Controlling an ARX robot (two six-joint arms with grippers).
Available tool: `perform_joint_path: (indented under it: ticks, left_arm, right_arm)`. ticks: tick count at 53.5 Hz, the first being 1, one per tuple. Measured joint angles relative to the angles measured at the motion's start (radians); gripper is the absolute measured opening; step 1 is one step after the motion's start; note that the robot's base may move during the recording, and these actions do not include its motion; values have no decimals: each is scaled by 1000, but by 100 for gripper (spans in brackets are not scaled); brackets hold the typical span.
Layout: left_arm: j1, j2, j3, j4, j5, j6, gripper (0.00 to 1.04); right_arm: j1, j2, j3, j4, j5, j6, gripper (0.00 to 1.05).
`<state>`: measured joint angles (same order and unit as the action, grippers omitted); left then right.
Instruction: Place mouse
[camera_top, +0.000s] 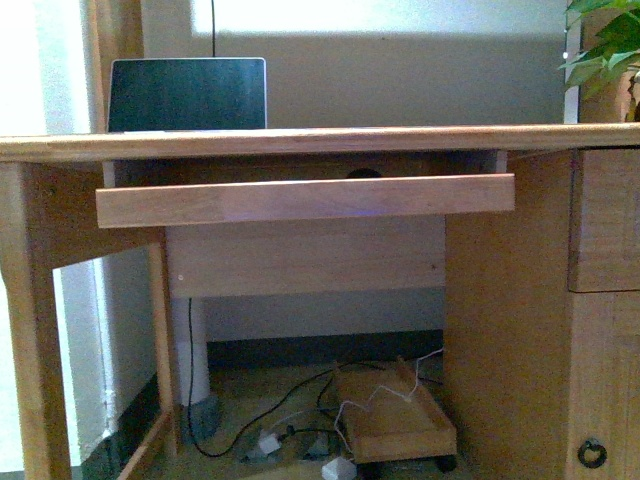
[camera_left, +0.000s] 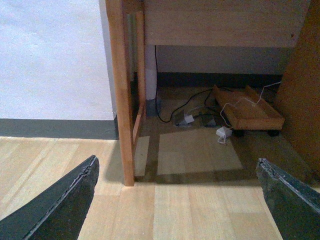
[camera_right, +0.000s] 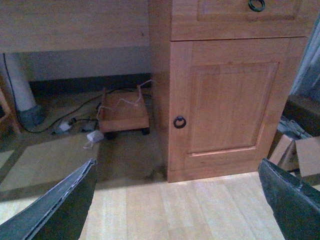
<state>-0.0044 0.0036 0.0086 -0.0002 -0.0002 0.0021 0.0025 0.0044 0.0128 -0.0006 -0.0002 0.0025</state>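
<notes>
I cannot make out the mouse for certain. A small dark domed shape (camera_top: 365, 172) peeks over the front board of the pulled-out tray (camera_top: 305, 200) under the desk top (camera_top: 320, 142), and I cannot tell whether it is the mouse. Neither arm shows in the front view. The left gripper (camera_left: 175, 207) is open over bare wooden floor in front of the desk's left leg (camera_left: 122, 100), with nothing between its dark fingers (camera_left: 60, 205). Low in front of the cupboard door (camera_right: 230, 105), the right gripper (camera_right: 175, 207) also stands open and empty.
A laptop (camera_top: 187, 95) stands open at the back left of the desk. A plant (camera_top: 605, 50) is at the far right. Under the desk lie a low wheeled wooden stand (camera_top: 395, 415), cables and white adapters (camera_left: 222, 132). Cardboard boxes (camera_right: 300, 150) sit beside the cupboard.
</notes>
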Motion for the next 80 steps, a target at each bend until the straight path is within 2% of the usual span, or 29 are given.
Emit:
perform_joint_path:
  ticks: [69, 74, 80]
  left_arm:
    - [-1, 1, 0, -3, -6, -1, 97]
    - [-26, 76, 37, -95, -82, -20, 97]
    - [-12, 228, 43, -52, -17, 0, 97]
  right_arm:
    - [0, 0, 0, -1, 0, 0, 97]
    - [0, 0, 0, -1, 1, 0, 97]
    - [0, 0, 0, -1, 0, 0, 97]
